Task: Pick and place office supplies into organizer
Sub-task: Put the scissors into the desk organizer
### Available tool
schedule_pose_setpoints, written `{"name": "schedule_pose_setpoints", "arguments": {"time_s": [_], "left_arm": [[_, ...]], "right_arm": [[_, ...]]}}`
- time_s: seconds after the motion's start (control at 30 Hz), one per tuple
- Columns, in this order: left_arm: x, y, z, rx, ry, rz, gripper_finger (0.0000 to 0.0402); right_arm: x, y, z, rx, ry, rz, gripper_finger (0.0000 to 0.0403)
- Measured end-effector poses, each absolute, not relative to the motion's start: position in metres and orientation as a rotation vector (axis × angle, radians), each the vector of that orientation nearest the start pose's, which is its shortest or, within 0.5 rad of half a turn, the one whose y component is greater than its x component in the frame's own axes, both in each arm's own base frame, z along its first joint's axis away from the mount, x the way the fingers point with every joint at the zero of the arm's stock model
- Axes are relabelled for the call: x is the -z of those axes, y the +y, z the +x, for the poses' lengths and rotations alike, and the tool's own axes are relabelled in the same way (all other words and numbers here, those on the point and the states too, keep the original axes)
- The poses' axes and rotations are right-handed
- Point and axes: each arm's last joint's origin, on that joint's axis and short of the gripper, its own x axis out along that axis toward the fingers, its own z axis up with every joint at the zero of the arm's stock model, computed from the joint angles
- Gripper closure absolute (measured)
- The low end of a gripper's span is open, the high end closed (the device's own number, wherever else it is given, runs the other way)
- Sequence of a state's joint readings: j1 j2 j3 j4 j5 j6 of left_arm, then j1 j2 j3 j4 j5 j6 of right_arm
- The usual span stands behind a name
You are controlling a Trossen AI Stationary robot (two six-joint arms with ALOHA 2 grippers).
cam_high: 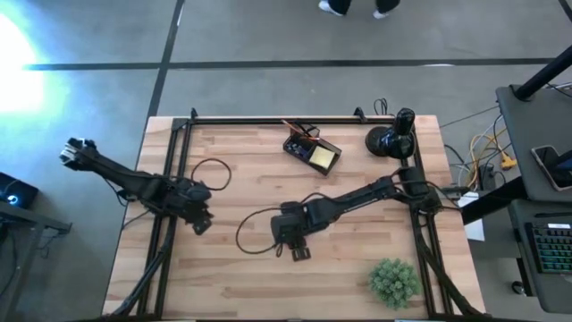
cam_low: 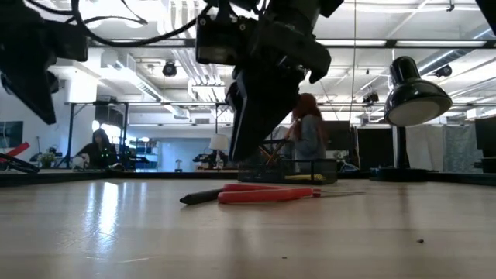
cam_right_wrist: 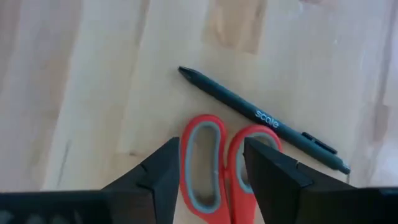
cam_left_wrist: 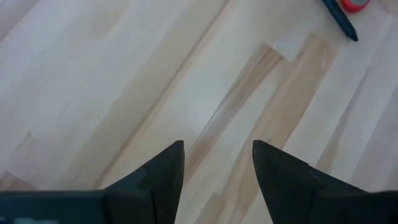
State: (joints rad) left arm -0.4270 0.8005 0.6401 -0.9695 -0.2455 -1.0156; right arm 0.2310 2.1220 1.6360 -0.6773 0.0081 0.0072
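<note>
right wrist view shows the right end effector (cam_right_wrist: 208, 165) poised just above the red-handled scissors (cam_right_wrist: 224, 165), its two dark fingers parted to a moderate gap and straddling one handle loop, with nothing gripped yet; a dark pen (cam_right_wrist: 264, 120) lies just beside the scissors, running off toward 4 o'clock in that picture. from above, this end effector sits near the middle of the table (cam_high: 241, 170), while the organizer (cam_high: 312, 151) stands well apart toward 1 o'clock from it, near the far edge, already holding the yellow sticky-note pad (cam_high: 323, 159) and some pens. the left end effector (cam_high: 202, 220) waits at the table's 9 o'clock side, fingers apart over bare wood. the step in hand looks like the pick of the scissors. the next move likely calls for a short descent and a close on the handle alone, keeping clear of the pen.
</note>
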Motion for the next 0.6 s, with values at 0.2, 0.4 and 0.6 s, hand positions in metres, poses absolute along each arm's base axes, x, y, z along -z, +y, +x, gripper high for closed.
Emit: {"name": "schedule_pose_setpoints", "arguments": {"time_s": [0.2,0.4,0.6], "left_arm": [[-0.221,-0.040,0.104,-0.351,0.974,-0.570,0.0227],[-0.221,-0.037,0.097,-0.334,0.944,-0.588,0.0227],[-0.222,-0.036,0.095,-0.330,0.937,-0.592,0.0227]], "right_arm": [[-0.173,0.097,0.428,-0.126,1.174,-0.115,0.0231],[-0.156,0.102,0.427,-0.165,1.222,-0.152,0.0231],[-0.149,0.102,0.429,-0.152,1.225,-0.166,0.0231]]}}
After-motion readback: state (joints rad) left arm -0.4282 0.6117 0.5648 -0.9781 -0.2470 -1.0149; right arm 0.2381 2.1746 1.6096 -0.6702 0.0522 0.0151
